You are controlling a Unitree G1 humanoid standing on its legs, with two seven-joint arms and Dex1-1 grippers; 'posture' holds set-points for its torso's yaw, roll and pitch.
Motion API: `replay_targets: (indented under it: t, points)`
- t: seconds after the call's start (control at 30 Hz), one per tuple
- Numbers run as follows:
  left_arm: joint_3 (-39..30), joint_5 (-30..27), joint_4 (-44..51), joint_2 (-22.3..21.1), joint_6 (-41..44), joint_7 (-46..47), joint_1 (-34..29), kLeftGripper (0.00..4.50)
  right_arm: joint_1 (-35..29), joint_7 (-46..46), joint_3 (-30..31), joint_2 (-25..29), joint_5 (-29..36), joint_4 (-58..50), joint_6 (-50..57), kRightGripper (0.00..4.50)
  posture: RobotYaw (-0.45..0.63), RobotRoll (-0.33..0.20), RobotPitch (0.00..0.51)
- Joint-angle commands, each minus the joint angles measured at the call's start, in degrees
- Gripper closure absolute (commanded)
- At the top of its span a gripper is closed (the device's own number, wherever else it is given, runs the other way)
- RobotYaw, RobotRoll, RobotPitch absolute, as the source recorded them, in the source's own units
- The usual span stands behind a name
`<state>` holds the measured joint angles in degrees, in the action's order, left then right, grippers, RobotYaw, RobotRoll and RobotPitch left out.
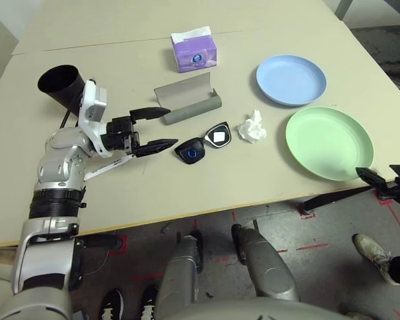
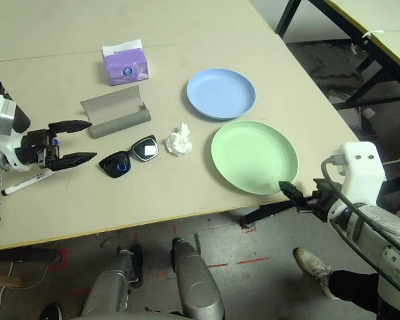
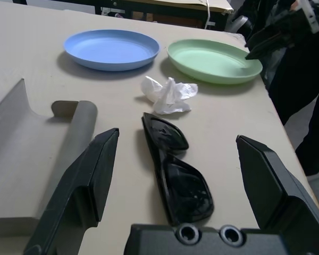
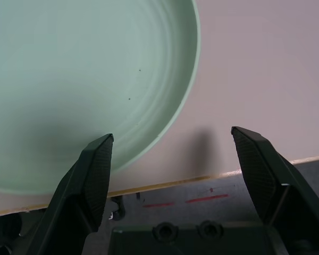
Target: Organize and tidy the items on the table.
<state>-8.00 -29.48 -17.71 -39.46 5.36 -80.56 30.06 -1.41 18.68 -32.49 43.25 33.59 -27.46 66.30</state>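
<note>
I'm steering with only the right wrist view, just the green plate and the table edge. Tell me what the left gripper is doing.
Observer: The left gripper is open and points at the black sunglasses without touching them.
Operator: Report what lies behind the sunglasses.
Observer: The grey glasses case lies open just behind them.
Operator: Say what's between the sunglasses and my plate.
Observer: A crumpled white tissue sits there, clear of the green plate.
Operator: Name what's beyond the plate.
Observer: A blue plate, with nothing on it.
</note>
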Motion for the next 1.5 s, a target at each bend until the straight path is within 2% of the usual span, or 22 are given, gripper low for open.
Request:
replay_targets:
  t: [0.03, 0.5, 1.07, 1.17, 1.5]
  points:
    - [-0.73, -0.63, 2.58, -0.45, 1.15, 0.65, -1.32, 0.02, -0.16, 0.26, 1.01, -0.57, -0.75, 1.26, -0.15, 0.0, -0.31, 0.0, 0.252]
    - [-0.69, -1.43, 5.24, -0.46, 1.99, 2.46, -2.24, 0.02, 7.63, 0.21, 3.06, -2.07, -0.29, 6.31, 2.02, 0.0, -0.29, 0.0, 0.245]
    - [-0.78, -2.41, 7.68, -0.1, 2.01, 4.49, -3.3, 0.02, 7.25, 1.99, 4.29, -1.61, 0.2, 6.36, 6.67, 0.0, -0.28, 0.0, 0.233]
    - [-0.8, -2.55, 7.93, -0.06, 1.96, 4.61, -3.52, 0.0, 6.88, 2.4, 4.3, -1.54, 0.42, 5.99, 7.32, 0.62, -0.28, 0.0, 0.233]
    - [-0.4, -2.69, 7.76, 0.68, 1.92, 4.82, -2.92, 0.0, 5.74, 3.72, 3.6, -1.11, 1.05, 4.53, 9.29, 3.94, -0.3, 0.0, 0.23]
